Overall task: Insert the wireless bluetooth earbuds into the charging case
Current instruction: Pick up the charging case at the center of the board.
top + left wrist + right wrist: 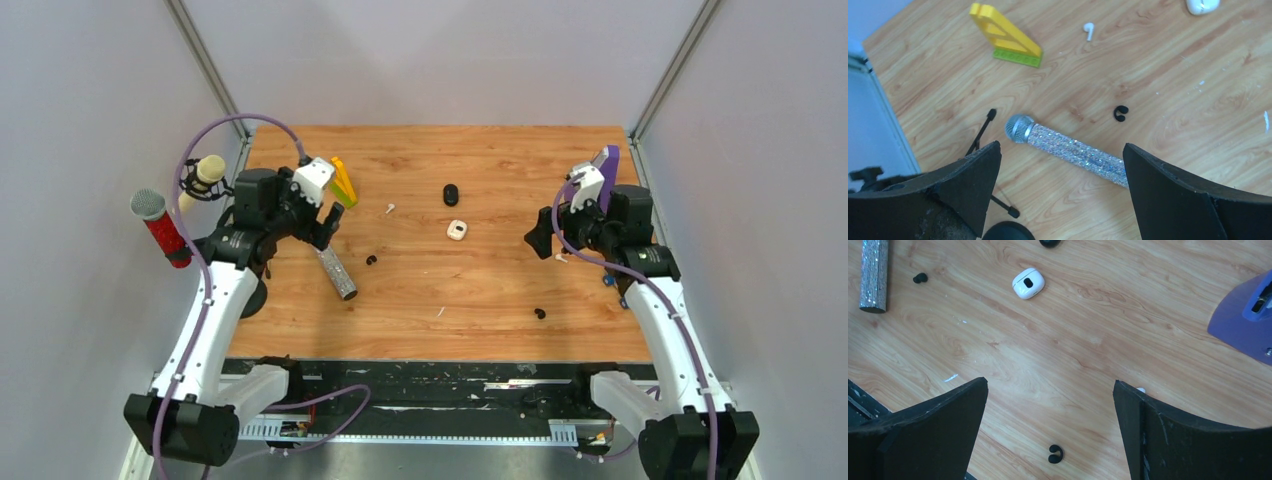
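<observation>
Both pairs of jaws stand wide apart, holding nothing. Below the gap of the right jaws a black earbud lies on the worktop, back toward the wrist, its curl seemingly running fore-and-aft; a white earbud peeps out beside one finger. The white charging case sits farther ahead, to the left. The left jaws hang over a glitter microphone, another black earbud just beyond it. The right jaws look nearer to bud and case.

no readable text, labels or numbers anywhere
</observation>
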